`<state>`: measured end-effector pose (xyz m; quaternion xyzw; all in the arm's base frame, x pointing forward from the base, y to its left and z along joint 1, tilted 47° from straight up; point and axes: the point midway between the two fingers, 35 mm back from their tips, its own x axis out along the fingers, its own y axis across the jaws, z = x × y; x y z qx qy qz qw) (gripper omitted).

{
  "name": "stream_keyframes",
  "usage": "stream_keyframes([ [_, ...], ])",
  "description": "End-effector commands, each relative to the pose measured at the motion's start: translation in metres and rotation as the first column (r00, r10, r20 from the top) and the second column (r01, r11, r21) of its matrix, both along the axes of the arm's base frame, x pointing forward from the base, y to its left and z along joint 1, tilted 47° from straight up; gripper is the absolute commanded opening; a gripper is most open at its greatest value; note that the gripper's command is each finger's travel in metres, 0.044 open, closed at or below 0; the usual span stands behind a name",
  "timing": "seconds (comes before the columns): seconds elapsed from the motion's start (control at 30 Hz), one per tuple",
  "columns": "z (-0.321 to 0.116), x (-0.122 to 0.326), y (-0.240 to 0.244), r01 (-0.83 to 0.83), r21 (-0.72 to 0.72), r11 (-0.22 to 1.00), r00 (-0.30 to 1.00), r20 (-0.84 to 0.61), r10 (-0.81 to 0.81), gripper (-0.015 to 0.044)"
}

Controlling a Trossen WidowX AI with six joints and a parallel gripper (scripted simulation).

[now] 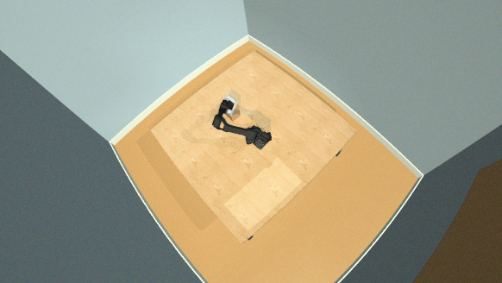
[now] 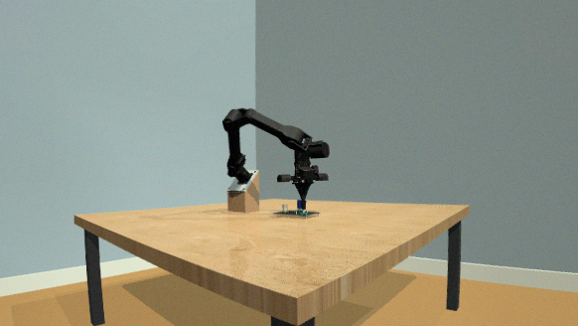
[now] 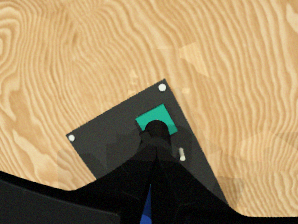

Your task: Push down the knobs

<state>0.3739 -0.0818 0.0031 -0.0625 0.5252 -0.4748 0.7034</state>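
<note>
The dark circuit board (image 3: pixel 107 142) stands on the table with a green potentiometer (image 3: pixel 161 111) near one corner. A black round knob (image 3: pixel 156 125) sits over this potentiometer; the gap beneath it cannot be judged. My gripper (image 2: pixel 304 198) (image 3: pixel 154 153) is shut and empty, pointing down with its tips at or just over the black knob; contact is unclear. A blue part (image 2: pixel 299 204) (image 3: pixel 145 219) stands beside the tips and is mostly hidden by the fingers in the wrist view. Whether it is the second knob cannot be told.
A pale upright cylinder (image 2: pixel 284 207) stands on the board's left side in the exterior view. A small pale pin (image 3: pixel 182 154) stands right of the fingers in the wrist view. A wooden block (image 2: pixel 243 201) with a metal plate supports the arm base behind the board.
</note>
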Motion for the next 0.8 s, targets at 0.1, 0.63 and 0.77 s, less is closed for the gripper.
stream_keyframes([
  [0.1,-0.0070,0.0010,-0.0114,0.022,0.001,1.000,1.000,0.009,-0.022,0.0000],
  [0.63,-0.0092,0.0009,-0.0138,0.022,0.001,1.000,1.000,0.009,-0.022,0.0000],
  [0.77,-0.0093,0.0009,-0.0140,0.022,0.001,1.000,1.000,0.009,-0.022,0.0000],
])
